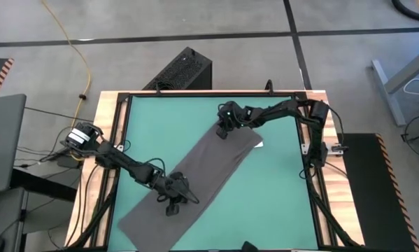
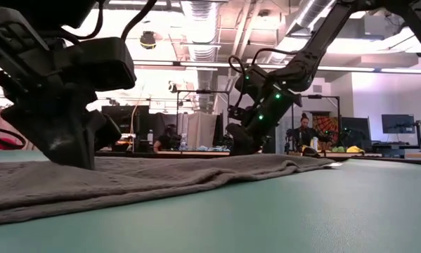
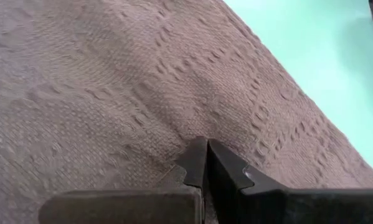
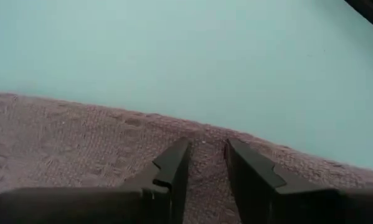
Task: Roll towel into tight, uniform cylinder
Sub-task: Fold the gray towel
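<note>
I see the long dark grey woven towel (image 1: 188, 183) lying flat and unrolled, diagonally across the green tabletop (image 1: 279, 196). My left gripper (image 3: 202, 163) presses on its middle with jaws closed, empty. My right gripper (image 4: 205, 163) sits at the far edge, jaws partly apart over the hem.

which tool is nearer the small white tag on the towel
Right. The right tool sits at the far end of the plain dark grey cloth towel, close to the small white tag. The left tool presses the towel near its middle.
</note>
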